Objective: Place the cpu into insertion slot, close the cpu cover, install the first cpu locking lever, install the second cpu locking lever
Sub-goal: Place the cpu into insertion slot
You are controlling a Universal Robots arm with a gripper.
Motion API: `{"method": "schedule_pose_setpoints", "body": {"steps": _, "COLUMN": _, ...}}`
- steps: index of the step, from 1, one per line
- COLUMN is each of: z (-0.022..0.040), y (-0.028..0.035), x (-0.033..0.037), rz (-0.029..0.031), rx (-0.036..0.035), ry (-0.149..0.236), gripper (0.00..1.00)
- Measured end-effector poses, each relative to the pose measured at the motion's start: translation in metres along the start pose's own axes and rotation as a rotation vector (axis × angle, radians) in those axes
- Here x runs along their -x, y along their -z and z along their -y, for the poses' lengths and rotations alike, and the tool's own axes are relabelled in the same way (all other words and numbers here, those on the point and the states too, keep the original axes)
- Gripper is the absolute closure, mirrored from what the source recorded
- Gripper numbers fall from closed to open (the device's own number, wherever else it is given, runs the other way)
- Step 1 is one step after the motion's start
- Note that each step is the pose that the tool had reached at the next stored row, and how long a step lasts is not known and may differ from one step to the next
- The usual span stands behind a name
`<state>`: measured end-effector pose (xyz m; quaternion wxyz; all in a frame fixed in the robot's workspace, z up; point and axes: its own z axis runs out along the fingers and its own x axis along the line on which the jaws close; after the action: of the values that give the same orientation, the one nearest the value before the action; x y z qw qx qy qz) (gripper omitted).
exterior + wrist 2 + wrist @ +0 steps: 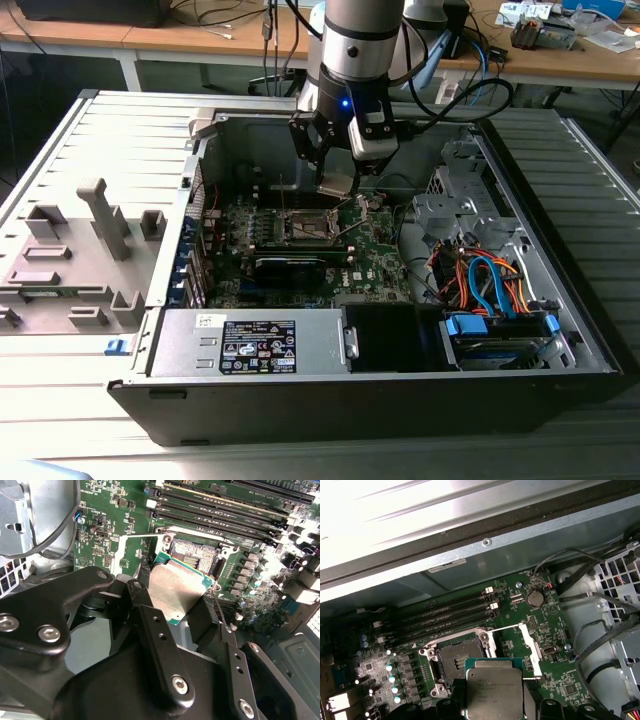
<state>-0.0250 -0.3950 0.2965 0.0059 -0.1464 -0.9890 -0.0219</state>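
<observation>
Gripping the cpu (pixel 177 592) by opposite edges, my gripper (pixel 340 178) hangs above the open insertion slot (pixel 457 662), mid-motherboard (pixel 380 262), leaving the chip's underside free for the contacts.

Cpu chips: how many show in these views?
1. The cpu is clamped in the gripper above the motherboard, by the empty insertion slot. Others could lie hidden under the arm.

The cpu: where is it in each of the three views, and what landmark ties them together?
Exterior view: the cpu hangs in the claw, above the motherboard.
Second wrist view: the cpu is clamped in the claw, overlapping the socket's edge.
First wrist view: the cpu hangs in the claw, over the edge of the empty socket.
Shared landmark: the empty socket.
</observation>
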Motion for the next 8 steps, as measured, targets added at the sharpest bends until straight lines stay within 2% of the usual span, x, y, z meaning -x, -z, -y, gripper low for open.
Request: {"method": "schedule_pose_setpoints", "body": {"steps": 8, "z": 0.0000, "y": -0.0001, "x": 0.0000, "rz": 0.0003, "rx": 0.0001, "ry": -0.007, "gripper": 0.45}}
